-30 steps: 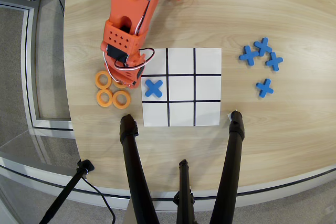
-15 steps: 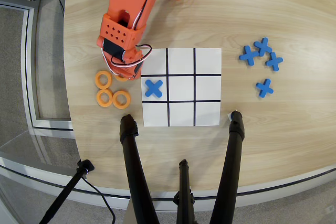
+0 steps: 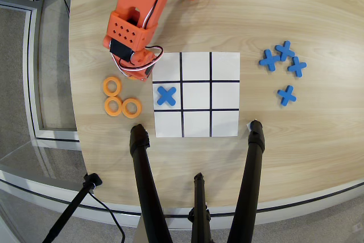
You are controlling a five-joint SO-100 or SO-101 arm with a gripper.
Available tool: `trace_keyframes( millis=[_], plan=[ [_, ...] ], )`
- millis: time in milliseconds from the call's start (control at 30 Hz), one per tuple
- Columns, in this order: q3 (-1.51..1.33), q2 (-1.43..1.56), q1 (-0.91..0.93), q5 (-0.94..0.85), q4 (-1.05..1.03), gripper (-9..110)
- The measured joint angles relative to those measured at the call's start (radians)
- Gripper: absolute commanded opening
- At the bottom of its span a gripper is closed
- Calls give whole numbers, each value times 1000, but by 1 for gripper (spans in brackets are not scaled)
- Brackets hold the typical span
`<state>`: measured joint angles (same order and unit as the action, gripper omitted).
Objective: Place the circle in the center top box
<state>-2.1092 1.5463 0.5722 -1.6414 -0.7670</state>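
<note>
Three orange rings sit left of board, arm's gripper above them, jaw state unclear; it is down at the table to grasp a ring, next move targets center top box.

three orange rings, five blue crosses, one white nine-cell board, one orange arm.

Three orange rings lie flat beside the board.

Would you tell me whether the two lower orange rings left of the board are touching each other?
Touching: in the overhead view, the lower-left ring and the lower-right ring meet at their rims with no wood visible between them.
</note>
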Motion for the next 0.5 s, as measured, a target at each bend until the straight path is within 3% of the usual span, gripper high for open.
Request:
trace_keyframes(
  millis=[500],
  plan=[
    [-8,26,52,-21,-14,0]
  ],
)
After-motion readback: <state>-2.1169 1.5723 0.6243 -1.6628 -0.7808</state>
